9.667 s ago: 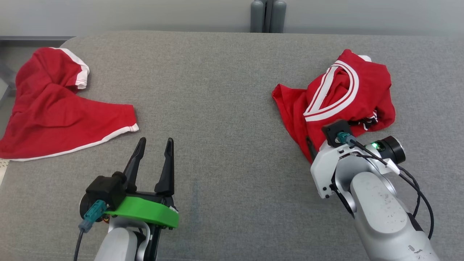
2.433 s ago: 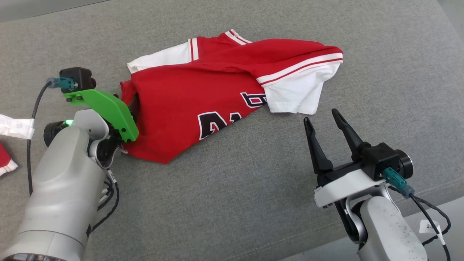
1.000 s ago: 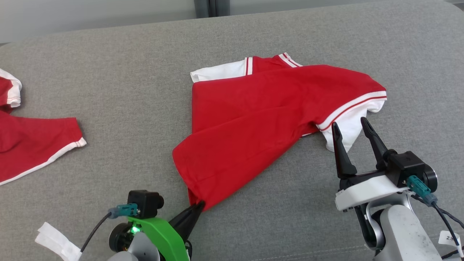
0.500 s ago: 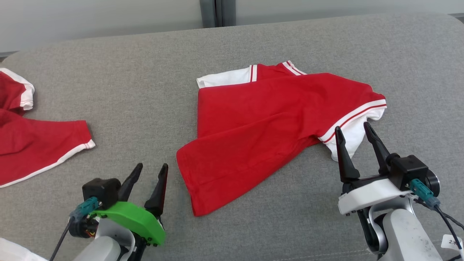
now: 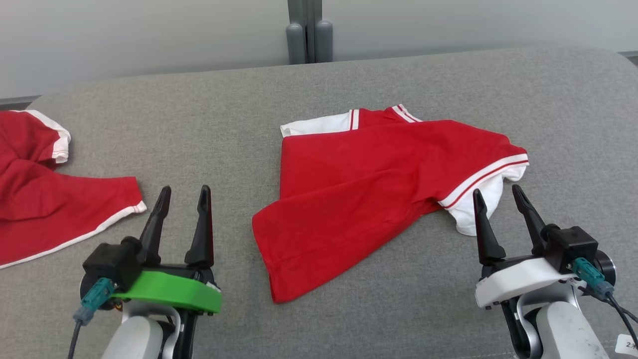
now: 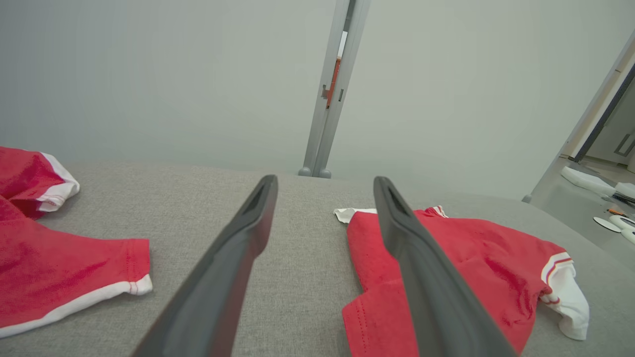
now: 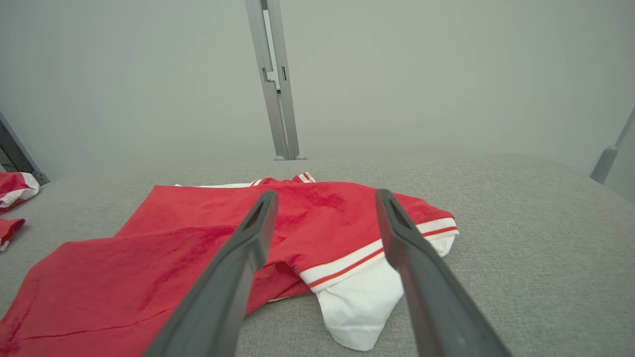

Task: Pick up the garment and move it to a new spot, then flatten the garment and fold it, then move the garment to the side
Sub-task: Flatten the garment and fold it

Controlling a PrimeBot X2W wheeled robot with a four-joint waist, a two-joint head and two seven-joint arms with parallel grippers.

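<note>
Since the red jersey (image 5: 379, 189) is thin, floppy cloth lying rumpled mid-frame on the grey table (image 5: 319, 89), I'd pinch the hem corner (image 5: 279, 295) and white sleeve (image 5: 478, 212). Left gripper (image 5: 185, 188) and right gripper (image 5: 497, 189) are both spread apart, empty.

The left gripper (image 5: 185, 188) has two long, dark, tapering fingers on a bright green bracket (image 5: 169, 297). The right gripper (image 5: 497, 189) has the same fingers on a white bracket (image 5: 518, 285). At 2 o'clock of the white bracket sits a black camera block (image 5: 573, 243) with a teal plug (image 5: 590, 281) and a dark cable (image 5: 623, 313). The right forearm (image 5: 568, 335) is pale grey and speckled.
</note>
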